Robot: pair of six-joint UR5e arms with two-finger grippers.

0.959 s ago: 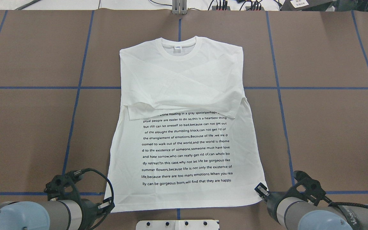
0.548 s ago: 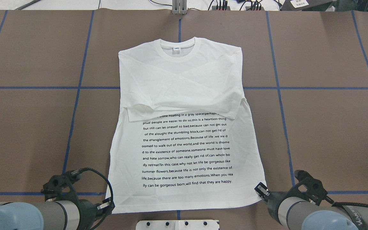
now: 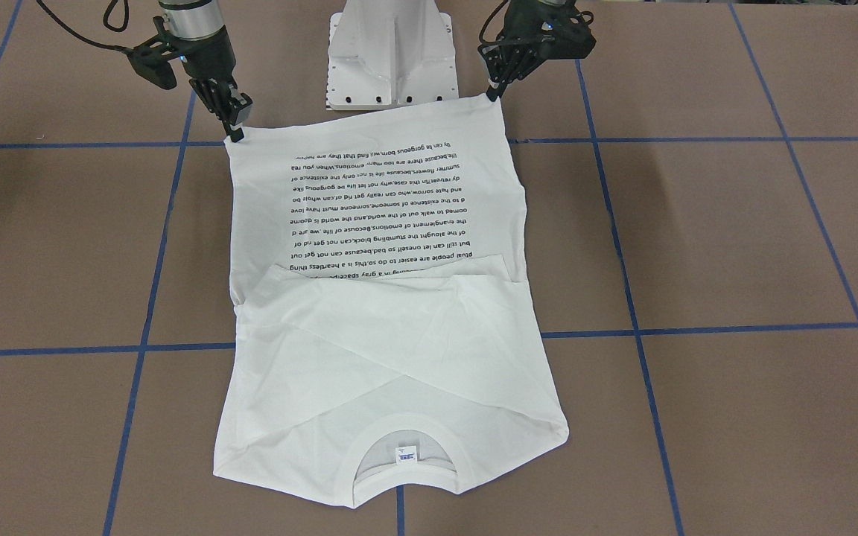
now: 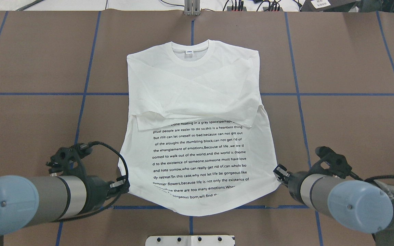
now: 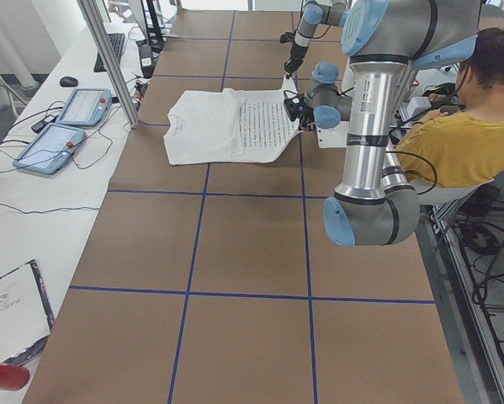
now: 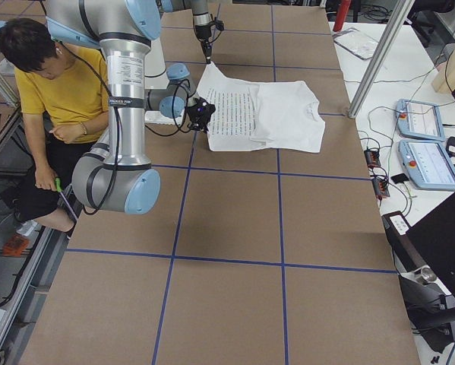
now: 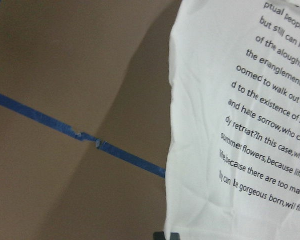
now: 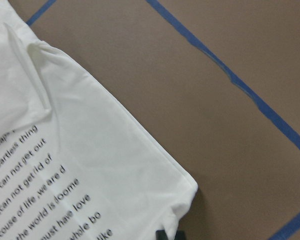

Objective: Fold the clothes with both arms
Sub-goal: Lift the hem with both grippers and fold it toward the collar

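**Two grippers pinched the shirt's near corners**

The left gripper [image 4: 124, 182] was clamped on the near left corner of the white shirt [image 4: 197, 78], and the right gripper [image 4: 279, 171] on its near right corner. The hem [image 4: 197, 212] hung raised off the brown table [image 4: 354, 136], sagging in the middle. The shirt's far half lay flat mid-table, with the sleeves [image 4: 217, 106] crossed over the chest and the collar [image 4: 191, 61] farthest.
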